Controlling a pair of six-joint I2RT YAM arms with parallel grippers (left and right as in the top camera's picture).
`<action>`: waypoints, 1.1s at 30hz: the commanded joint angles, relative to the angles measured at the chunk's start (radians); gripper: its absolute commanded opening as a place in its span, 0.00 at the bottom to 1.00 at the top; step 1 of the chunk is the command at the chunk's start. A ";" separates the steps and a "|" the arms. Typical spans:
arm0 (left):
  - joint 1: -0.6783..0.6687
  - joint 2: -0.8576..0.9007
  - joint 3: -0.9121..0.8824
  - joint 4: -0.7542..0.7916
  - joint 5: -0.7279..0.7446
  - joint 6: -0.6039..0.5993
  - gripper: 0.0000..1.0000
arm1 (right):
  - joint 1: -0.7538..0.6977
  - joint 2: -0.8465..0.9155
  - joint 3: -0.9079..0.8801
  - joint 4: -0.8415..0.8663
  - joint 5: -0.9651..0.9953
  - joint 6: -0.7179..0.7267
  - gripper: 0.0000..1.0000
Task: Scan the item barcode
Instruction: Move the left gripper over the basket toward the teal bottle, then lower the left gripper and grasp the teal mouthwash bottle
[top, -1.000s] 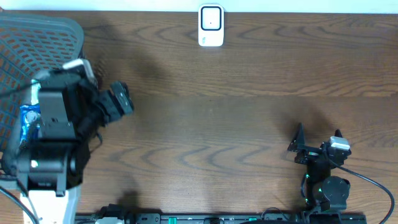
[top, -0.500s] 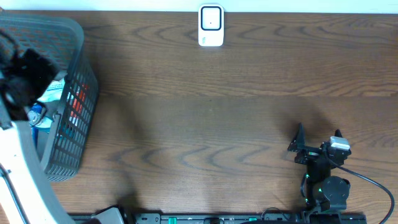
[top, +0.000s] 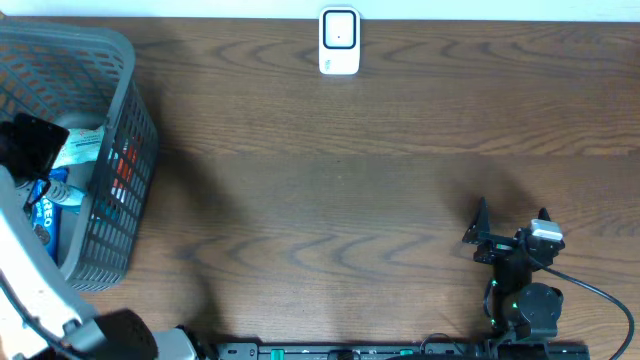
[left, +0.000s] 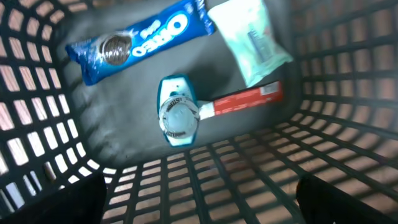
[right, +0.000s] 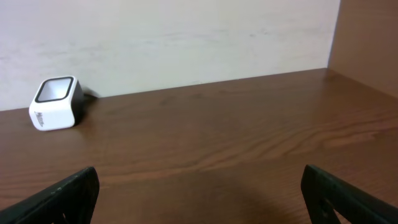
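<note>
Left gripper (left: 199, 208) hangs over the basket (top: 120, 130), fingers spread wide, holding nothing. Cookie pack (left: 140, 40), pale green packet (left: 252, 40) and red tube (left: 245, 101) lie on its floor. Right gripper (top: 512, 228) is likewise spread and empty, well apart from the white scanner (top: 339, 42).

surface: wood table (top: 350, 200) | on it: 1 grey basket (top: 128, 170), 1 white scanner (top: 339, 42)

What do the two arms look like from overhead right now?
Left arm: a white link ending in a black left hand. Right arm: black, black-fingered right hand, a pale wrist block, green lights low down, a black cable trailing away.
</note>
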 joint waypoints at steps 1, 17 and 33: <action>0.009 0.059 0.013 -0.010 0.006 -0.023 0.98 | -0.019 0.000 -0.001 -0.004 -0.001 -0.013 0.99; 0.012 0.225 0.011 -0.012 -0.065 -0.023 0.98 | -0.019 0.000 -0.001 -0.004 -0.001 -0.013 0.99; 0.013 0.233 -0.113 0.080 -0.084 -0.032 0.98 | -0.019 0.000 -0.001 -0.004 -0.001 -0.013 0.99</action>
